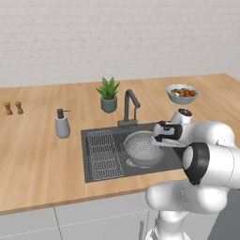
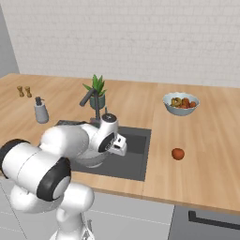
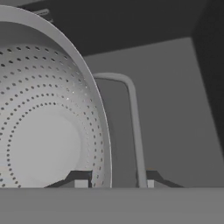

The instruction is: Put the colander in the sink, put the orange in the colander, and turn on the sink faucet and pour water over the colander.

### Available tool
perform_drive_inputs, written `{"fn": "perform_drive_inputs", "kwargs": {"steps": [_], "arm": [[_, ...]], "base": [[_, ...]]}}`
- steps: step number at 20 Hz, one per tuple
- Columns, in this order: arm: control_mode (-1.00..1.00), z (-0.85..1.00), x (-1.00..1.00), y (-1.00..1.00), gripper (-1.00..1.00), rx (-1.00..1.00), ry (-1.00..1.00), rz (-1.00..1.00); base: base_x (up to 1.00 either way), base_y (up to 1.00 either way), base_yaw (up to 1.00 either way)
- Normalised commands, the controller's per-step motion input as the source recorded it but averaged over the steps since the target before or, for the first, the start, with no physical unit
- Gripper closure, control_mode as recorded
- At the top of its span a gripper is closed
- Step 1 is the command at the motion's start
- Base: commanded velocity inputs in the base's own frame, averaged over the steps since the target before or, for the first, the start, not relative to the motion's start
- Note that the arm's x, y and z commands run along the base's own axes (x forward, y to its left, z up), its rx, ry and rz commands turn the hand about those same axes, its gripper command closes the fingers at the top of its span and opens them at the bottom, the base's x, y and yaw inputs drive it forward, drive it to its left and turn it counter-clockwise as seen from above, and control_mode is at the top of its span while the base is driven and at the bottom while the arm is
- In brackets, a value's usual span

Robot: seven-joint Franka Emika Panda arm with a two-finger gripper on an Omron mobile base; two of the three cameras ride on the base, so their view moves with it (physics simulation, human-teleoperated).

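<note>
While the colander [image 1: 143, 148] sits low in the sink [image 1: 93, 174], the end effector [image 3: 113, 183] is open around its loop handle [image 3: 131, 113], one tip inside the rim and one outside the loop; gripping there, I judge, lets the arm lower the bowl without crushing its thin wall; whether the bowl already rests on the basin floor I cannot tell. It lies beside the wire rack [image 1: 104, 154], under the bent spout of the faucet [image 1: 130, 107], a fit spot for water later. The orange [image 2: 177, 153] waits alone on the bench [image 2: 206, 154], well right of the sink and near the fruit bowl [image 2: 181, 103]. The colander is dull grey metal, round, dotted with rings of small holes; the sink is dark, flat-walled, rectangular; the bench is pale wood, the orange a smooth reddish ball.
</note>
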Motion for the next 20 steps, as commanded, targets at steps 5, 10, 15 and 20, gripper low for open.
{"fn": "perform_drive_inputs", "kwargs": {"steps": [5,10,15,20], "arm": [[-1.00,-0.37,0.29,-0.01,1.00,0.00,0.01,0.00],[-1.00,-0.48,0.13,0.00,1.00,0.00,0.00,0.00],[-1.00,-0.39,0.14,0.00,1.00,0.00,0.00,0.00],[-1.00,-0.17,0.08,0.00,1.00,0.00,0.01,0.00]], "base": [[0.00,0.00,0.00],[0.00,0.00,0.00],[0.00,0.00,0.00],[0.00,0.00,0.00]]}}
